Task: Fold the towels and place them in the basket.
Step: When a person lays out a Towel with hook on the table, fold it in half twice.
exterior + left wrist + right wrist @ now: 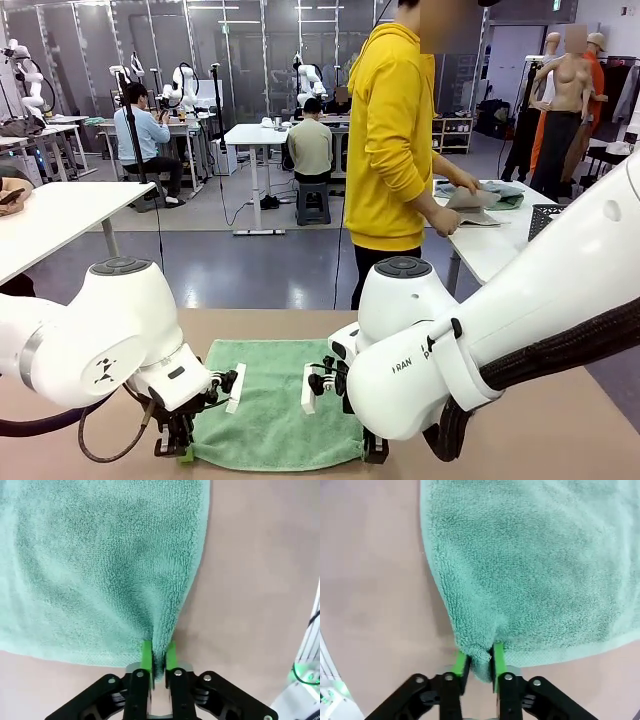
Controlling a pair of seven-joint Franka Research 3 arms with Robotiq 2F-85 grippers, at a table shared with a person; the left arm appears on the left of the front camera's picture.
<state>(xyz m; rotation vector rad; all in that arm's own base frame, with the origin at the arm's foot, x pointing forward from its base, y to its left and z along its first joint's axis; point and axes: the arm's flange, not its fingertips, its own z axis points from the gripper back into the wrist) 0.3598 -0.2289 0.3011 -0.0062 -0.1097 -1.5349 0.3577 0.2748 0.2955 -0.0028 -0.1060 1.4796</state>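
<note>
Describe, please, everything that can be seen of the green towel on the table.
The mint green towel is soft, looped terry cloth with a hemmed edge. It lies spread flat on the tan table. Its two corners on the robot's side are bunched into small folds: the jaws of the left arm are shut on one, those of the right arm on the other.

Mint towel (270, 400) spread on table (260, 325), person (390, 130) standing beyond
</note>
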